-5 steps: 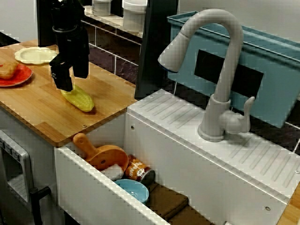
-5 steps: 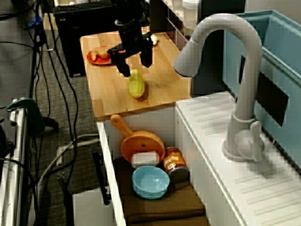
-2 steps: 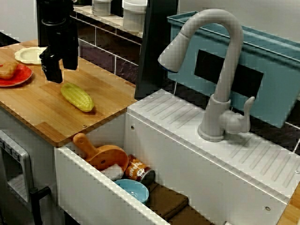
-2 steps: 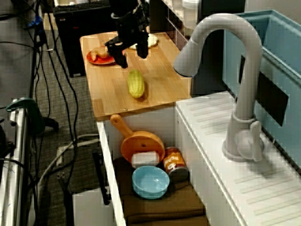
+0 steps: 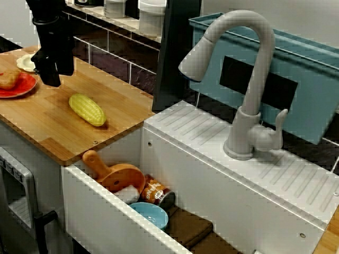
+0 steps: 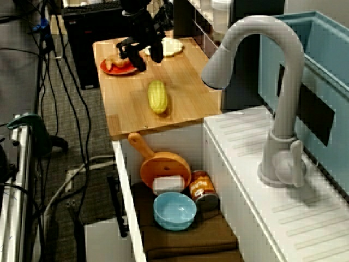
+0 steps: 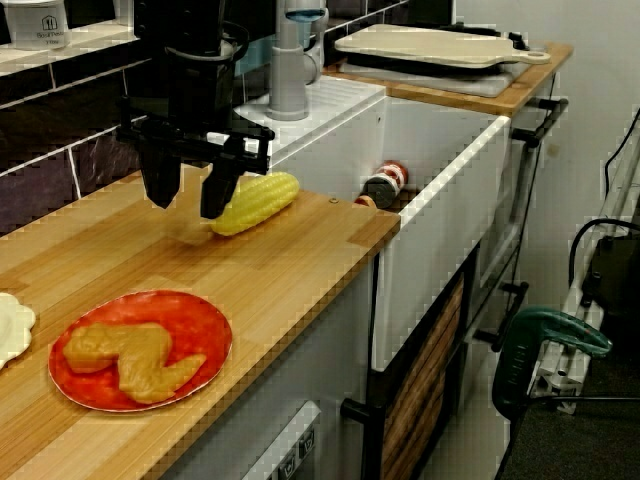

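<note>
Lying corn (image 5: pixel 87 109): a yellow cob flat on the wooden worktop (image 5: pixel 53 129), near the sink end, its length slanting across the boards; nothing touches it.
Pincer (image 7: pixel 188 200): black, fingers apart and empty, hanging above the worktop between the corn and the red plate (image 7: pixel 195 318), clear of both.
Handling: the cob looks round and likely to roll. A grip would do best square across its middle. The fingers should be turned to cross its length and come straight down on either side of the narrow girth. Closing should be slow, so that neither finger nudges it aside first.
Red plate: toward the far end of the worktop from the sink, carrying a brown food piece (image 7: pixel 130 355).
Cream plate (image 6: pixel 172 46): just past the red plate, by the tiled back wall.
Sink (image 5: pixel 106 211): white, beside the worktop; in it lie an orange pan (image 5: pixel 119 175), a can (image 5: pixel 154 191) on its side and a blue bowl (image 5: pixel 148 214).
Tap (image 5: pixel 249 79): grey, arched over the ribbed drainer.
Writing: the can has an orange printed label, and a white jar (image 7: pixel 38 20) on the ledge carries dark print. Both are too small to read, and no brand can be made out.
</note>
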Robot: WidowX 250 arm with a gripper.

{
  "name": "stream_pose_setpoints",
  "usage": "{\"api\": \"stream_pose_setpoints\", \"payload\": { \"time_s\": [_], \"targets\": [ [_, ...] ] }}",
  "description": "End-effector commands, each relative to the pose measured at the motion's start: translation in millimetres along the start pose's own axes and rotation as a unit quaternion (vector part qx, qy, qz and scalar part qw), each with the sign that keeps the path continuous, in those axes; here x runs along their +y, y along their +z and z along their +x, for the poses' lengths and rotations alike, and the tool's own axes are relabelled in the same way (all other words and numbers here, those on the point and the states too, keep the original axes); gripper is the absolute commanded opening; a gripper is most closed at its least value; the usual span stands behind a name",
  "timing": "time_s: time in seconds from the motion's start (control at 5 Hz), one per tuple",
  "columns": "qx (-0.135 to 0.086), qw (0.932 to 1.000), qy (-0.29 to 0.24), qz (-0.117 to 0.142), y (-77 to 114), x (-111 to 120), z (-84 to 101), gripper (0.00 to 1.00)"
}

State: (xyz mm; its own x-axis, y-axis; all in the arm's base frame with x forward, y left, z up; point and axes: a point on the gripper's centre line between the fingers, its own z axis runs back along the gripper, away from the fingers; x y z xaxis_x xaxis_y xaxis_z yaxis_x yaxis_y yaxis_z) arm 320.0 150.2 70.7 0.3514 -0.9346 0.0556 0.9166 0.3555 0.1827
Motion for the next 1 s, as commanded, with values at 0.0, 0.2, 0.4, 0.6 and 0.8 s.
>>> {"api": "stream_pose_setpoints", "payload": {
  "time_s": [0.0,0.2,0.4,0.6,0.8],
  "targets": [
    [0.015,0.9995,-0.018,0.023,2.9,-1,-4.4,0.00],
    [0.017,0.9995,-0.018,0.021,-5.5,-2,-2.5,0.00],
    [0.025,0.9993,-0.020,0.018,-12.4,-1,0.6,0.00],
    [0.030,0.9992,-0.022,0.013,-17.2,-1,3.1,0.00],
    [0.034,0.9991,-0.022,0.011,-22.1,-1,5.1,0.00]
  ]
}}
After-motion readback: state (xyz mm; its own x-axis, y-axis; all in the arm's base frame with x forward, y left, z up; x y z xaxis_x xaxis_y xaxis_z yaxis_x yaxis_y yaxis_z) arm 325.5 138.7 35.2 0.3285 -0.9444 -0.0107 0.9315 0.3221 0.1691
